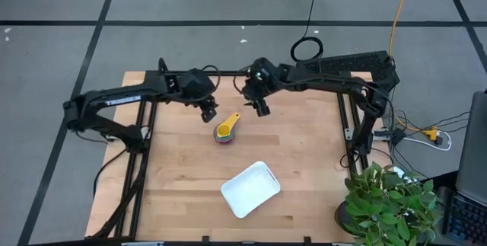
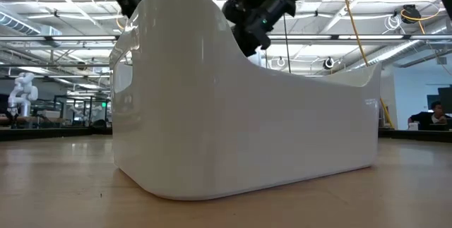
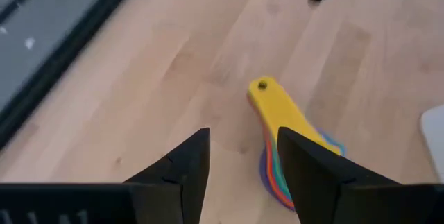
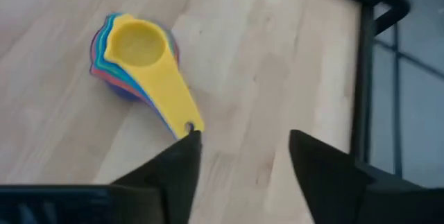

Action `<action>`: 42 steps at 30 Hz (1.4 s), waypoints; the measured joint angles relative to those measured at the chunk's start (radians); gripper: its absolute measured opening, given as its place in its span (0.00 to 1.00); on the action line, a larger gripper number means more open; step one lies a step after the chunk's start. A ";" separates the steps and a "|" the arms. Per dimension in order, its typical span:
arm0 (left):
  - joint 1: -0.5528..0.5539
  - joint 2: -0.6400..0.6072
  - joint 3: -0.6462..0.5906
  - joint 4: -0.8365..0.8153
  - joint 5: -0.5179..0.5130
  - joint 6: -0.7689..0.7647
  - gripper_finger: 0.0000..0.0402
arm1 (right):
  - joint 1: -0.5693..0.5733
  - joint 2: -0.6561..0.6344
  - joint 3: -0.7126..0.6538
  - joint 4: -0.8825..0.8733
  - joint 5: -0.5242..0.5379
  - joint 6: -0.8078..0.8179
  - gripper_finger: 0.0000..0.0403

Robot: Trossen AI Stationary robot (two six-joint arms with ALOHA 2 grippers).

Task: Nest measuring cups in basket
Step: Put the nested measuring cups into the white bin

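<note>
The measuring cups sit nested in one stack on the table, the yellow one on top, its handle pointing toward the far edge; the stack rests on its bottom cup. The white basket stands nearer the near edge, apart from the stack, and fills the low view. My left gripper hovers open just left of the handle. My right gripper hovers open to the stack's right and far side. Neither touches the cups.
A potted plant stands on the table's near right corner. Bare wooden tabletop lies between the stack and the right edge. Dark frame rails run along the table's left and right sides.
</note>
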 joint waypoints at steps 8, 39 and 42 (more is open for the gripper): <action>-0.065 -0.091 0.000 0.021 -0.024 -0.028 0.42 | 0.020 0.118 0.159 -0.150 -0.011 -0.056 0.64; -0.304 -0.575 -0.407 0.352 -0.259 -0.160 0.42 | 0.116 0.450 0.456 -0.380 0.072 -0.231 0.64; -0.304 -0.584 -0.426 0.361 -0.259 -0.176 0.42 | 0.114 0.456 0.456 -0.376 0.073 -0.226 0.64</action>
